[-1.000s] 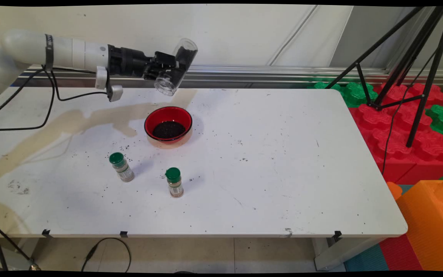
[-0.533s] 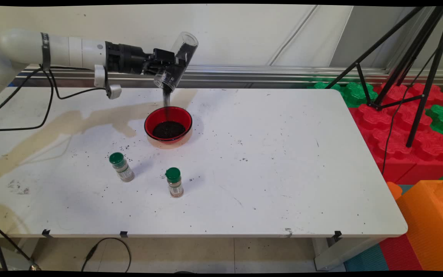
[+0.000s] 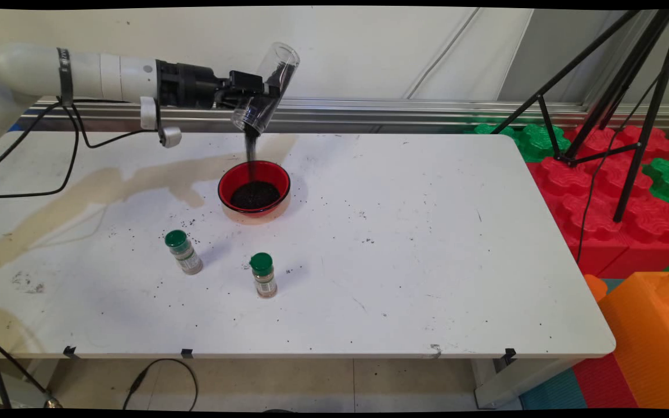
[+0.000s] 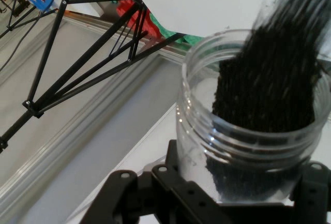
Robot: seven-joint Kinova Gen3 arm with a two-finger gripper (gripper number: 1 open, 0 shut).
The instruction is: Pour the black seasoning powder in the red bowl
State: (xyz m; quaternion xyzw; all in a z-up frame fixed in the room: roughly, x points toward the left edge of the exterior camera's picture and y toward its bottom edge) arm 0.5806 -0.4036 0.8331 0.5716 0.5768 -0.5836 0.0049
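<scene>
The pincer point(image 3: 253, 98) is clenched on a clear jar point(image 3: 266, 87), held tipped with its mouth pointing down and to the left. Compared with a second ago, the jar has risen slightly and tilted further, and where nothing fell then, a thin dark stream of grains point(image 3: 250, 152) now runs from the jar's mouth; half a second ago that stream had just begun. In the hand view the jar point(image 4: 248, 125) fills the lower right, its threaded rim toward the camera, with dark grains point(image 4: 274, 74) sliding along its inside wall toward the mouth.

Directly below the pincer stands a red bowl point(image 3: 227, 184) on the bench point(image 3: 427, 244), with a heap of the same dark grains in it; the stream lands at the bowl's rear inner side. The bowl has not moved.

Farther off, on the near side of the bowl, two small bottles with green caps stand upright and apart: one point(image 3: 183, 252) below and left of the pincer, the other point(image 3: 263, 275) nearer the bench's front edge. Dark specks lie scattered on the bench around them. Both bottles are where they were before.
</scene>
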